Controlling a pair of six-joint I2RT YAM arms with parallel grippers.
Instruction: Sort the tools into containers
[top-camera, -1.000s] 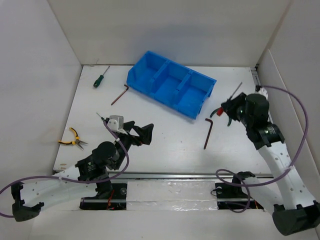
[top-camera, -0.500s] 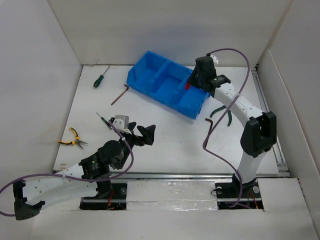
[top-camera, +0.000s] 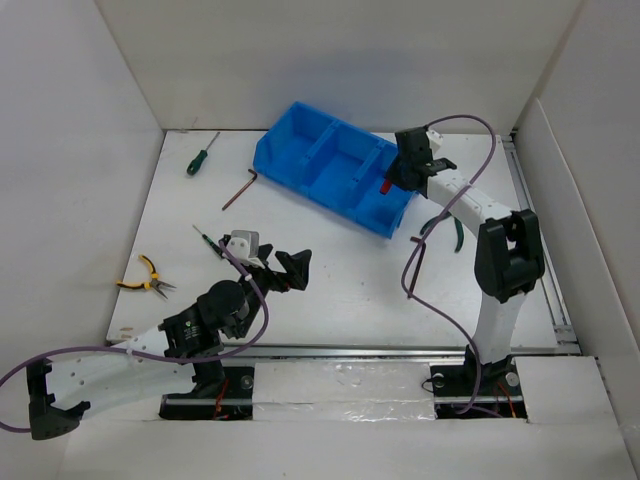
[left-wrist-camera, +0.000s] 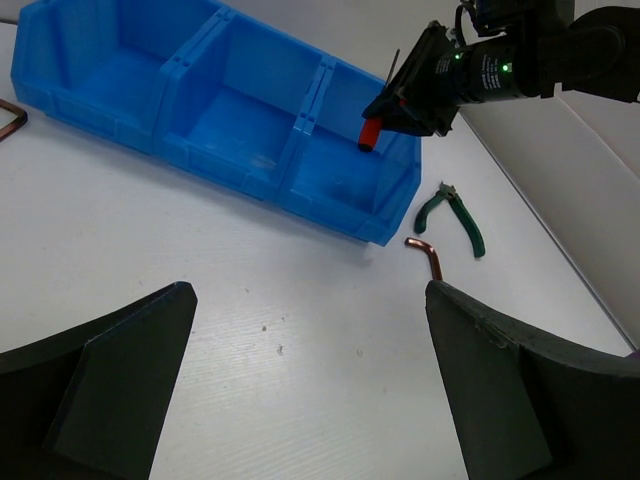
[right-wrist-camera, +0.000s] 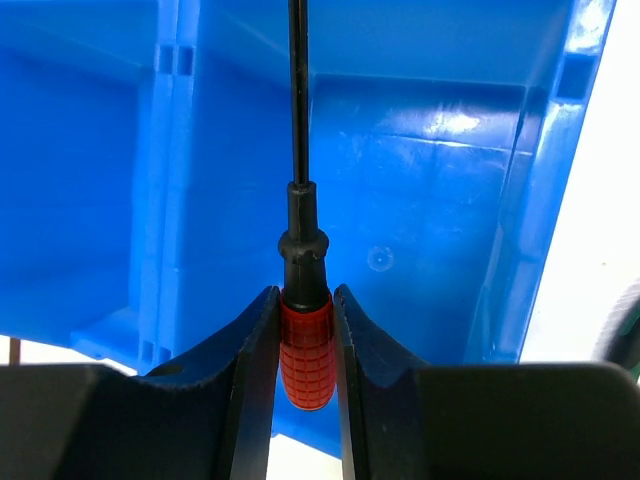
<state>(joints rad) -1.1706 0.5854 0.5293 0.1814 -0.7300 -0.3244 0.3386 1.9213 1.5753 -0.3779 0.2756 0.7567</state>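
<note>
Right arm extended over blue bin, right pincer clamped on red-handled screwdriver, left pincer spread apart.

bin: far centre of tabletop
held screwdriver: over bin's right compartment
hex key: left of bin
loose screwdriver: far left corner
pliers: near left edge

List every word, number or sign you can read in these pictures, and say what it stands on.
No text can be read anywhere.
Pale marks on the left arm's black joint housing: too small to read.
Round moulded stamp inside the bright blue plastic bin: blurred, nothing legible.
</note>
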